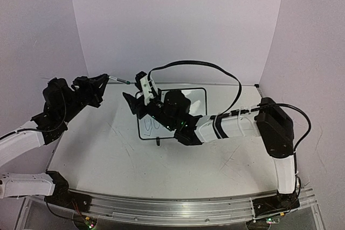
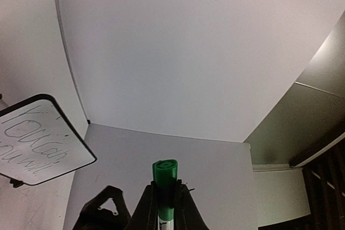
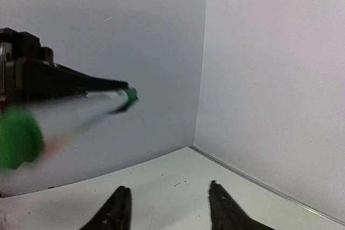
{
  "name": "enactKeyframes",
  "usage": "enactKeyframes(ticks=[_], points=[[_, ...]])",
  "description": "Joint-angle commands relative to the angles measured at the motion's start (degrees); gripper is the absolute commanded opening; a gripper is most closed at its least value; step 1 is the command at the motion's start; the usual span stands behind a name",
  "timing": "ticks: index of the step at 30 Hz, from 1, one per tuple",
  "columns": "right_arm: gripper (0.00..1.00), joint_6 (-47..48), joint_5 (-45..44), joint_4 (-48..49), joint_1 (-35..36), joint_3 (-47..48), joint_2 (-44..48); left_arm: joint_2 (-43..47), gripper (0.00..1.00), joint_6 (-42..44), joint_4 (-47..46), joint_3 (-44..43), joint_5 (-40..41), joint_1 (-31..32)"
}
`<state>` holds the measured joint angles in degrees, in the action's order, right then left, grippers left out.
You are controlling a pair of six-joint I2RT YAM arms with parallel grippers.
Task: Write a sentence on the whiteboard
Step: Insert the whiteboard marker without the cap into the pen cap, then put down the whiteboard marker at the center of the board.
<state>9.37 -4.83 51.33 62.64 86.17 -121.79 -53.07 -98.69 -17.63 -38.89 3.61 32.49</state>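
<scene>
- The left gripper point(image 2: 165, 202) is pressed together on a marker point(image 2: 164, 173), pinching its barrel between both fingers.
- In the left wrist view the marker's green end sticks up past the fingertips.
- From above, that gripper hangs over the far left part of the table point(image 1: 108, 154), and the marker points right, toward the other arm.
- The right gripper point(image 3: 170, 204) is spread, its two dark fingers well apart with nothing between them.
- The right arm reaches across from the right side, its wrist above the whiteboard point(image 1: 197, 98) and its fingers near the marker's tip.
- The whiteboard sits in the middle of the table, toward the back wall point(image 1: 178, 20). The arm hides much of it from above.
- The sentence point(image 2: 32, 152) shows in two lines of thin dark handwriting, "You can, you will", readable in the left wrist view.
- In the top view only a few strokes of it show on the board's left part.
- A blurred green shape point(image 3: 16, 138) fills the left edge of the right wrist view. It is the end of the marker.
</scene>
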Motion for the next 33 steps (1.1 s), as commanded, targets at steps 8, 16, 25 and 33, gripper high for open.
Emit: enactKeyframes(ticks=[8,16,25,33], points=[[0.87,-2.68,-4.06,1.25,1.18,-19.57,18.66,-0.12,0.0,6.43,-3.82,-0.14,5.08,-0.64],[0.98,1.54,-11.34,-9.38,1.16,-30.2,33.72,-0.61,0.0,29.75,18.81,-4.43,0.43,-5.55],[0.98,3.44,-24.91,-22.13,1.08,-36.92,49.57,-6.62,0.0,54.65,51.3,-10.77,8.01,-6.83],[0.98,5.8,-32.37,-27.4,0.61,-38.34,58.45,-22.37,0.0,65.04,54.11,-13.24,4.65,-8.43]])
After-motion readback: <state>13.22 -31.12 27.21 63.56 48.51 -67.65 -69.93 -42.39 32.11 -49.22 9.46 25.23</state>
